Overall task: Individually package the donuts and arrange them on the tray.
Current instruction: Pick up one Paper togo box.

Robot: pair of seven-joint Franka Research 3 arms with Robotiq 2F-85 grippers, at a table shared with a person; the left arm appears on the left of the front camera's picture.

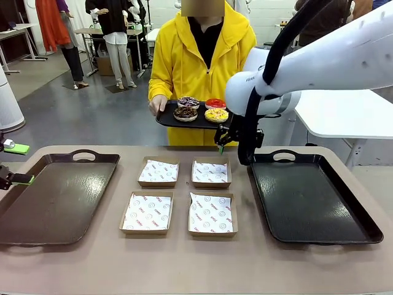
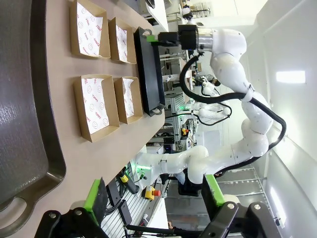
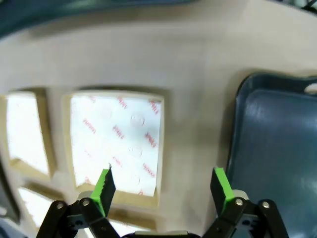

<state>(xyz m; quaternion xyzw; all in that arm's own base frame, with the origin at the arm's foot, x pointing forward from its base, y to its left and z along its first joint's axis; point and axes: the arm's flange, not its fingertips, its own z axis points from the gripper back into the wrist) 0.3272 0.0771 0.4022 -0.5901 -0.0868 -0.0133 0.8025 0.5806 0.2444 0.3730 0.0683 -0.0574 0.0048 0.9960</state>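
A person in a yellow hoodie holds a small black tray [image 1: 167,118] at the table's far side. On it sit the donuts: purple-white sprinkled [image 1: 188,102], red glazed [image 1: 215,103], dark chocolate [image 1: 185,113] and yellow [image 1: 217,115]. My right gripper [image 1: 222,140] hangs open just in front of that tray, above the far right paper-lined box [image 1: 210,173], with nothing between its fingers. From the right wrist, the gripper [image 3: 163,186] hovers over that box [image 3: 116,144]. At the far left edge my left gripper [image 1: 17,163] is open and empty, shown also in the left wrist view [image 2: 153,196].
Several shallow brown boxes lie mid-table in two rows, among them the near left [image 1: 146,212] and near right [image 1: 212,213]. A large dark tray [image 1: 58,196] lies at the left and another [image 1: 310,196] at the right. Other people stand far back.
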